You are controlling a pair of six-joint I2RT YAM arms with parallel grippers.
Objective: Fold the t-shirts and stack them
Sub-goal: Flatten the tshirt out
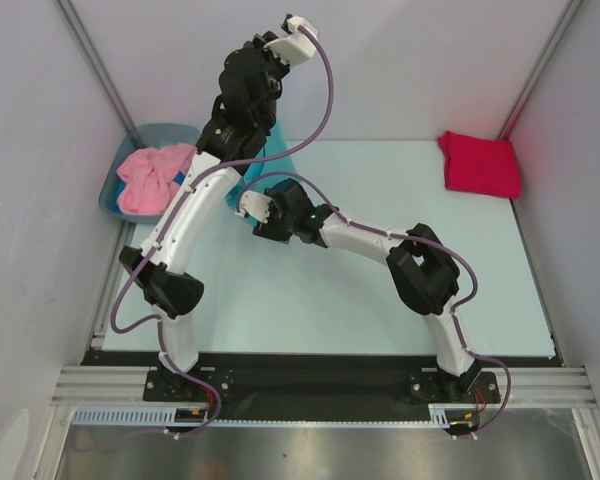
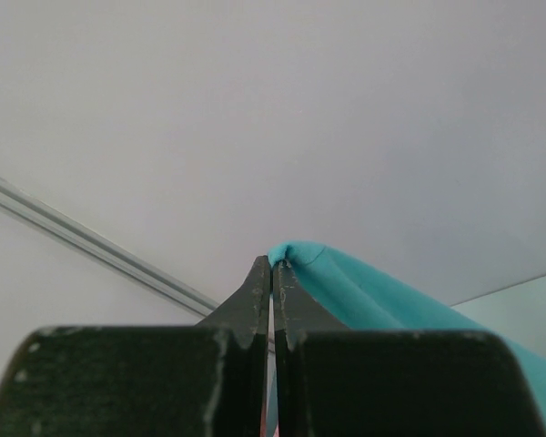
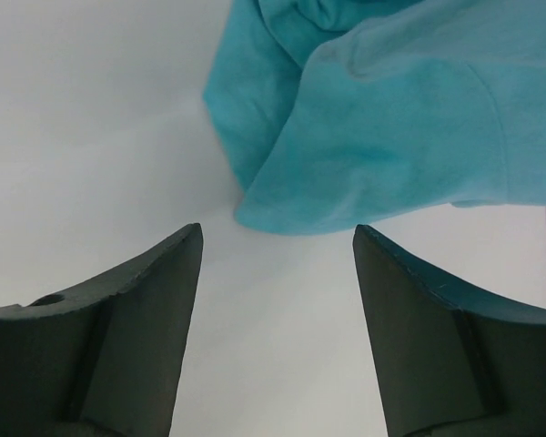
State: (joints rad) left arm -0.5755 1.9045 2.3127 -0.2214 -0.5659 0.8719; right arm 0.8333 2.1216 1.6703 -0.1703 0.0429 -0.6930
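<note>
Left wrist: against a blank grey-white wall, the left gripper (image 2: 270, 266) is pinched tight on an edge of the turquoise t-shirt (image 2: 364, 291), which drapes down to its right.

Right wrist: the right gripper (image 3: 278, 229) is spread apart and holds nothing. The smooth, rumpled turquoise hem lies just ahead of its tips on the pale table (image 3: 91, 137).

Top: the folded crimson t-shirt (image 1: 478, 163) lies far to the right of the right gripper. The crumpled pink t-shirt (image 1: 150, 178) fills the tub (image 1: 165, 130) left of the left arm.

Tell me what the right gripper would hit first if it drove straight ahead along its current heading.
Most likely the turquoise t-shirt: its lower edge lies just ahead between the open fingers, though depth is unclear.
</note>
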